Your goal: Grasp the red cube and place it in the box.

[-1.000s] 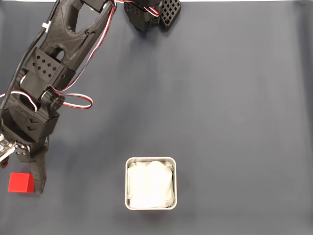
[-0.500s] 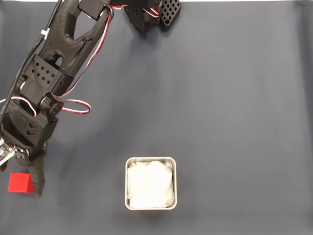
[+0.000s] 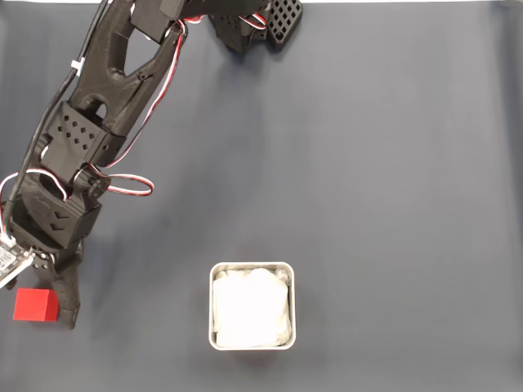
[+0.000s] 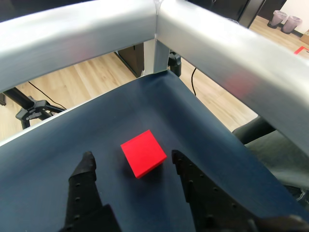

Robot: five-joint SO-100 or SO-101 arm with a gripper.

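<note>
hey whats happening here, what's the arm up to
A black robot arm is reaching toward a red cube at the left edge of a dark blue table. Its gripper is open, with one finger on each side of the cube, not yet closed on it. The cube sits on the table. The box, a small metal tin with white lining, waits apart to the right in the fixed view, with no cube in it.

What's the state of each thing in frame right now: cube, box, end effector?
red cube: resting on the dark mat, not gripped, lying just past the open fingertips in the wrist view; at the left edge of the fixed view.
box: upright, open-topped, white lining inside, no cube in it.
end effector: open, fingers on either side of the cube's near side, not touching it.
</note>
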